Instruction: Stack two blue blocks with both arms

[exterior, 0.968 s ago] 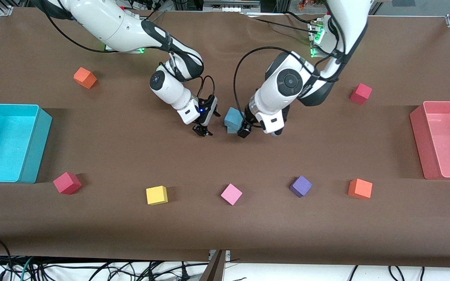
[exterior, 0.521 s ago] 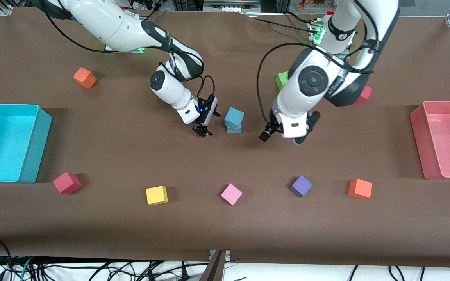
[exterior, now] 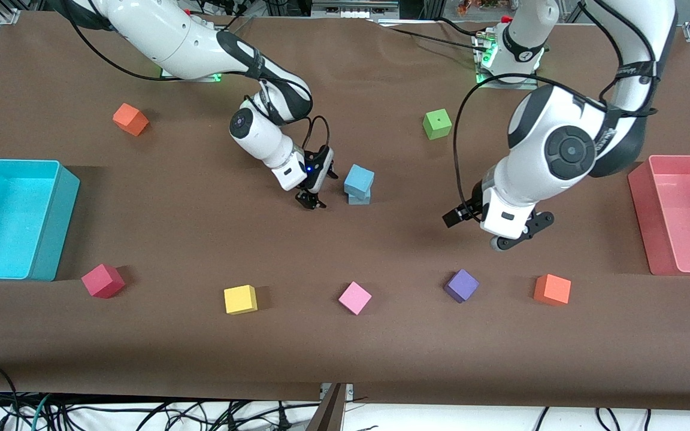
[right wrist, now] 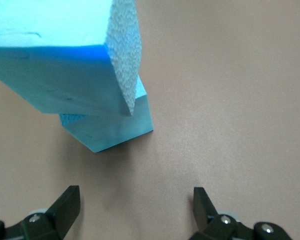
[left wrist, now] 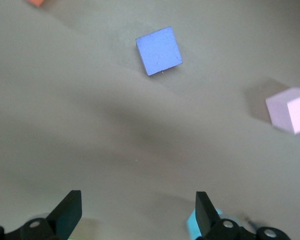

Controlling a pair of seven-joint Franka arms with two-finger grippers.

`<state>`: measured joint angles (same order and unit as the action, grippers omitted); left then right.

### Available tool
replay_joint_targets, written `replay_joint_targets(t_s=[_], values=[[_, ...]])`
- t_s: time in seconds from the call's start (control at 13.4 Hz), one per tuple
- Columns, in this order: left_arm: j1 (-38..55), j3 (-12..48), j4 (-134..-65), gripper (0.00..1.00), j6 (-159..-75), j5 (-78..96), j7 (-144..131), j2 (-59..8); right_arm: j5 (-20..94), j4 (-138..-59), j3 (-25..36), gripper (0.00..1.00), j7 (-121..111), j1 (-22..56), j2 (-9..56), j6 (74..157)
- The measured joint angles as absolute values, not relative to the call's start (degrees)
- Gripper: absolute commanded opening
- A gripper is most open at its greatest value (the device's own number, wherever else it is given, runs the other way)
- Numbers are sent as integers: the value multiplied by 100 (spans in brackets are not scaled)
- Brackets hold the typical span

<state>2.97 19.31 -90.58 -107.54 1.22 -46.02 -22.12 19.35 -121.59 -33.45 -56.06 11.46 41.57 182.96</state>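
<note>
The two blue blocks stand stacked in the middle of the table. The upper block (exterior: pixel 359 178) sits turned a little on the lower block (exterior: pixel 359 198). My right gripper (exterior: pixel 311 201) hangs low beside the stack, on the side toward the right arm's end, open and empty. In the right wrist view the upper block (right wrist: pixel 60 50) and lower block (right wrist: pixel 110 129) take up the upper left, ahead of that open gripper (right wrist: pixel 135 205). My left gripper (exterior: pixel 474 231) is open and empty, apart from the stack, over bare table above the purple cube (exterior: pixel 461 285). It (left wrist: pixel 137 210) holds nothing in the left wrist view.
A cyan bin (exterior: pixel 57 227) stands at the right arm's end and a red bin (exterior: pixel 641 203) at the left arm's end. Loose cubes: green (exterior: pixel 437 124), orange (exterior: pixel 130 118), red (exterior: pixel 103 280), yellow (exterior: pixel 240 299), pink (exterior: pixel 354 297), orange (exterior: pixel 552 289).
The left arm has drawn its open gripper away from the stack toward the purple and orange cubes, uncovering the green cube. The right arm and the stack have not moved.
</note>
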Motion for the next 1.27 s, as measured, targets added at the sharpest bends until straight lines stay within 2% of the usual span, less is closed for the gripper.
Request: replay_joint_targets(t_s=[0.37,0.67,0.97,1.27], values=[[221,1701,-8358,100,-9962,-12,-2889,-2122,1935,-12089,-3384,100,-5608,1151,4154,18149],[184,1278,-8458,100,-9590,-15,-1354,-1423,1935,-11745,-3163,100,-5608,1132,3874,16779],[90,742,-9291,100,-9523,-16,-20,-415,1935,-11535,-2464,100,-5608,1080,3196,15362],[26,283,-9796,100,-9478,-16,464,178,1934,-11174,-1246,100,-5648,1050,2713,13951]])
